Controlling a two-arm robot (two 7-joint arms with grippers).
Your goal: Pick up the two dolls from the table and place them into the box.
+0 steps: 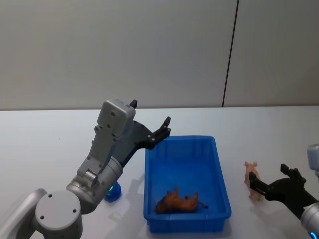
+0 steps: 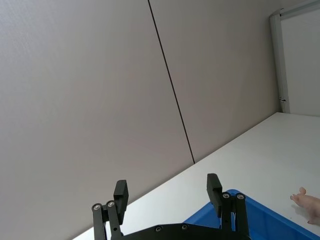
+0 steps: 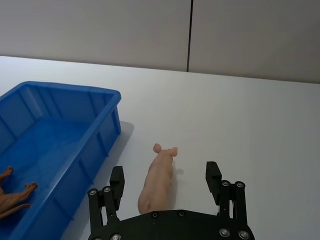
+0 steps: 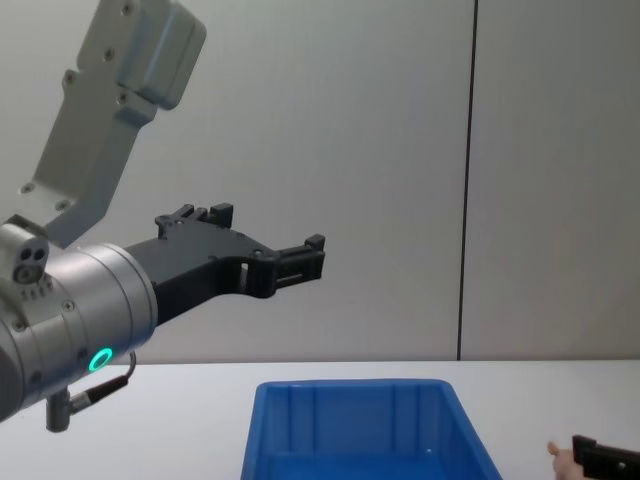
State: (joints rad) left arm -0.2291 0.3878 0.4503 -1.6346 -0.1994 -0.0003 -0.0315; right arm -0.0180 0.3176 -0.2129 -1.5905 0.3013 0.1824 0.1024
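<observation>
Dolls are both out on the white worktop (image 1: pixel 50 134), neither yet in the bright blue ribbed plastic box (image 1: pixel 223 174), where an orange-brown toy animal (image 1: pixel 177 201) lies at the near end. The pinkish-tan pig-shaped doll (image 3: pixel 156 187) sits just right of the box, its ears towards the far side. The right gripper (image 3: pixel 165 171) is low over it, jaws spread wide, one on either side of the pig's rear half and, as far as I can see, not touching it. The dark blue round-headed doll (image 1: pixel 113 192) sits just left of the box towards its near end, partly hidden behind the left arm. The left gripper (image 2: pixel 167 185) is raised high by the box's far left corner, jaws wide and holding nothing.

The pig looks small, light and smooth-skinned, probably hard or slightly rubbery. I would close across its flanks at the thickest part of the body, not on the tapering rear, where it could squirt out forwards. Being so light, it may skid or topple if one jaw reaches it first. The blue doll is rounded, so a hold across its body seems safer than one on its head.
</observation>
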